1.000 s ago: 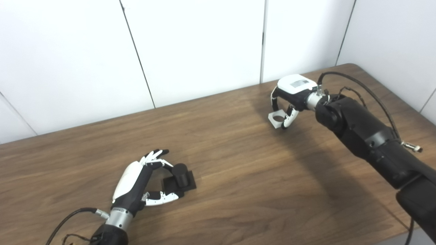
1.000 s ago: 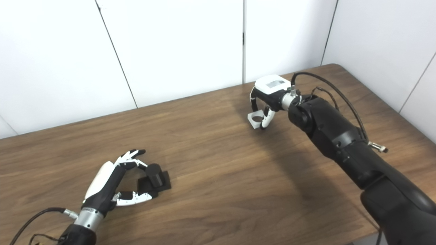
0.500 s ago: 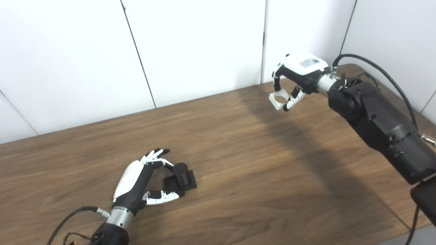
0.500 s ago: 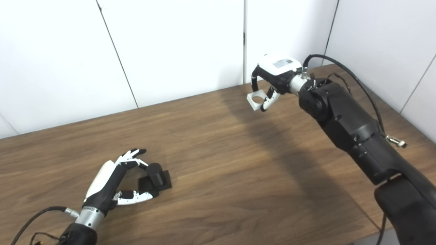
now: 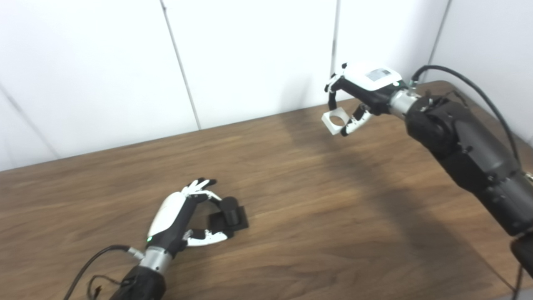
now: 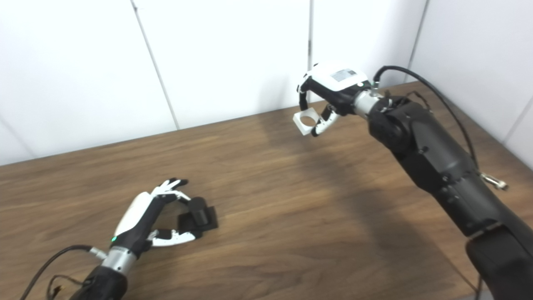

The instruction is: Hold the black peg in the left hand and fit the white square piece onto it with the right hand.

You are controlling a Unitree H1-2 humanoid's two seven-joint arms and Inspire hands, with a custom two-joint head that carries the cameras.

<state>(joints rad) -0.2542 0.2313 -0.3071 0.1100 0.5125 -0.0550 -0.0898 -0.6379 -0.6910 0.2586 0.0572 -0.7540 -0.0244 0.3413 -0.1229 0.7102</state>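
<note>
Raised off the bench (image 5: 291, 200) since the earlier frame, the right hand (image 5: 366, 89) has its fingers clamped on the square (image 5: 335, 121), well right of the upright peg (image 5: 230, 210) between the left hand's (image 5: 177, 221) parted fingers.

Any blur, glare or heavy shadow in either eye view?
Left eye view: slightly soft throughout, no glare; a broad shadow crosses the brown wooden table under the right arm. Right eye view: similar softness, same shadow; the white square piece stays readable.

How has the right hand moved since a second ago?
Yes: the right hand, holding the white square piece, rose off the table toward the back wall.
</note>
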